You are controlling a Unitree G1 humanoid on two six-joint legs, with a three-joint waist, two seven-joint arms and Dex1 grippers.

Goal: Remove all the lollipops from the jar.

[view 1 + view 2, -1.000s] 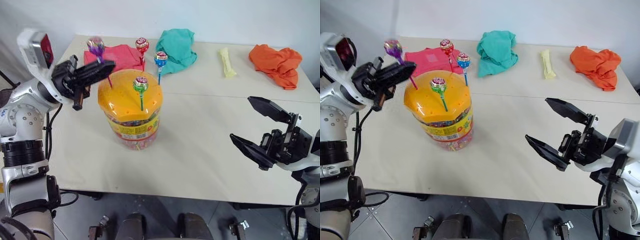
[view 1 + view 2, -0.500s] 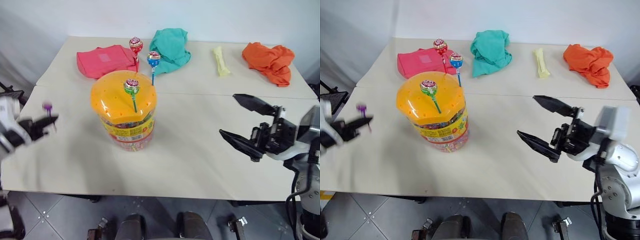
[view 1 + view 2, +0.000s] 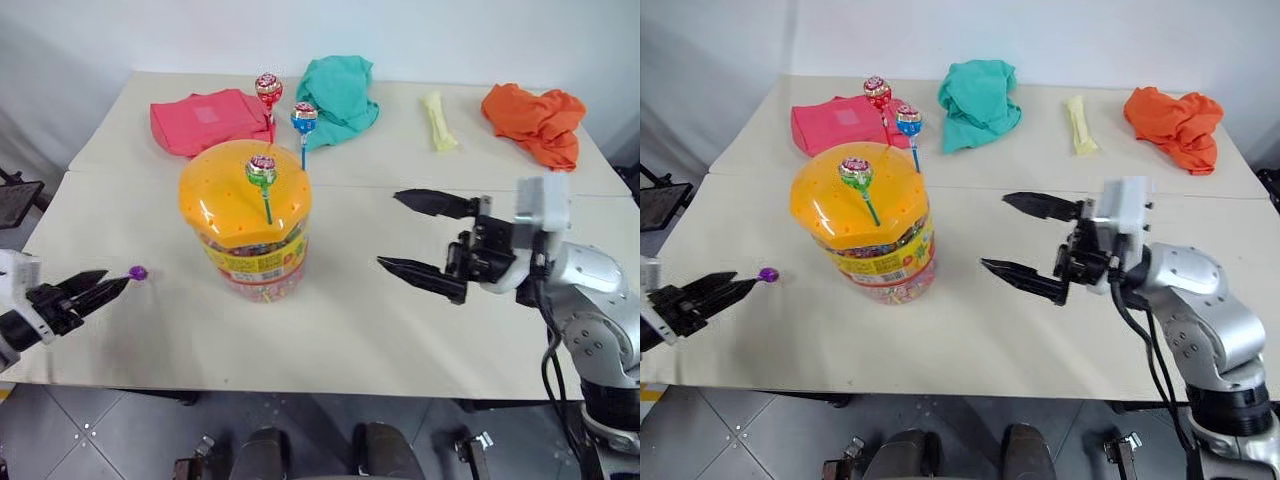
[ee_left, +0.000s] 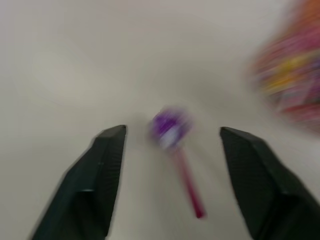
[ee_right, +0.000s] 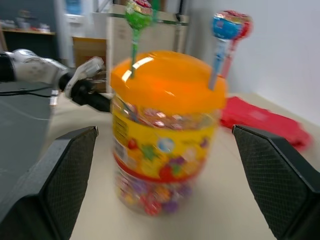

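**Purple lollipop off the jar, three left in the lid**

The left gripper (image 3: 98,288) sits low at the table's (image 3: 420,340) near left edge with its fingers parted; in the left wrist view the purple lollipop (image 4: 170,131) lies between them, touching neither. The jar (image 3: 248,222) stands upright on the table, left of centre. The green lollipop (image 3: 262,170), blue lollipop (image 3: 304,118) and red lollipop (image 3: 268,86) stand in its orange lid. The right gripper (image 3: 410,235) hangs to the jar's right, jaws spread wide and empty, pointing at the jar.
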